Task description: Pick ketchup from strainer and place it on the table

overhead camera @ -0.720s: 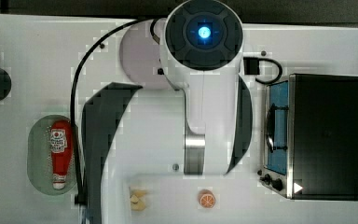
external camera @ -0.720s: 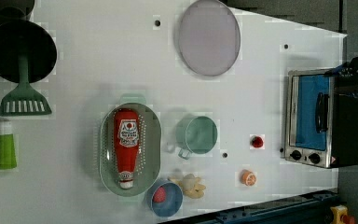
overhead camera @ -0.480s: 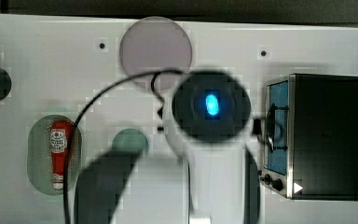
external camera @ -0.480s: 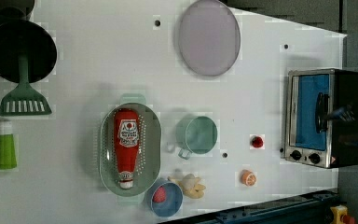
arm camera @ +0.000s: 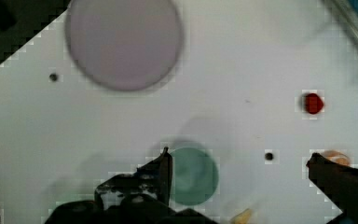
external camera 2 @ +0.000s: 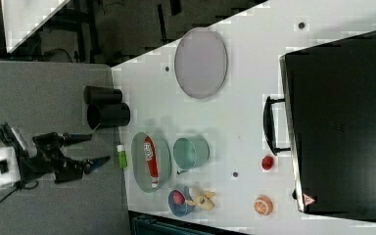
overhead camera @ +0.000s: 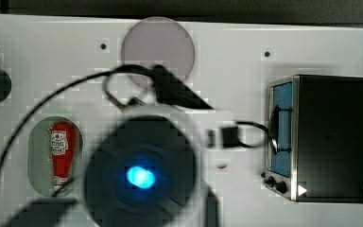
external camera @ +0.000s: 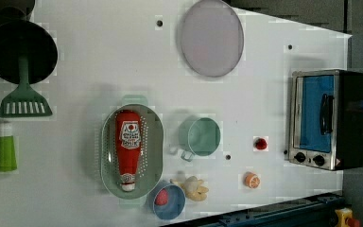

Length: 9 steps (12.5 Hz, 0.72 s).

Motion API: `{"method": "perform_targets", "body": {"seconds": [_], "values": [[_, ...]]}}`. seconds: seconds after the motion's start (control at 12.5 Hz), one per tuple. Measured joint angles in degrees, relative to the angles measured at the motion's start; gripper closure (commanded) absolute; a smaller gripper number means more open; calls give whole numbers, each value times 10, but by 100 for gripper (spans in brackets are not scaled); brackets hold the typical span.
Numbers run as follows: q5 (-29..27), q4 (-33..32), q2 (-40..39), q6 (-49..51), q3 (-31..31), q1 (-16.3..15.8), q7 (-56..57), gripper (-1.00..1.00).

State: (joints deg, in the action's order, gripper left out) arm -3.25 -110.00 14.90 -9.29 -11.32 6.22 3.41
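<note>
The ketchup (external camera: 128, 146) is a red squeeze bottle with a white label. It lies lengthwise in the pale green strainer (external camera: 108, 151) on the white table (external camera: 99, 56). The same ketchup (overhead camera: 64, 152) and strainer (overhead camera: 38, 156) sit at the top view's left, beside my blurred arm. In the right view my gripper (external camera 2: 99, 148) hangs open and empty, well to the left of the ketchup (external camera 2: 149, 161). Through the wrist view the open gripper (arm camera: 237, 155) looks down on the teal cup (arm camera: 193, 175), high above the table.
A teal cup (external camera: 199, 137) stands beside the strainer. A lilac plate (external camera: 211, 43) lies at the back, and a toaster oven (external camera: 328, 118) at the left view's right. A red ball (external camera: 261, 143), an orange slice (external camera: 251, 179), a blue bowl (external camera: 166, 201), a green bottle (external camera: 4, 147) and a spatula (external camera: 23, 94) are scattered around.
In the top view my arm has swung down and to the left, now looming larger beside the strainer. In the left view it has slid almost off the right edge. The ketchup has not moved.
</note>
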Motion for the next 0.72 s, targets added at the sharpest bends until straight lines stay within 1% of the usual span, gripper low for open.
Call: {"method": "perform_targets", "body": {"seconds": [0.24, 0.48, 0.64, 0.72], "values": [[-8, -16, -56, -17, -86, -8, 0, -100], [-10, -45, -106, -75, -171, -17, -16, -100], [-11, -55, -131, -116, -230, -17, -23, -100], [-11, -56, -142, -140, -256, -22, -24, -100]]}}
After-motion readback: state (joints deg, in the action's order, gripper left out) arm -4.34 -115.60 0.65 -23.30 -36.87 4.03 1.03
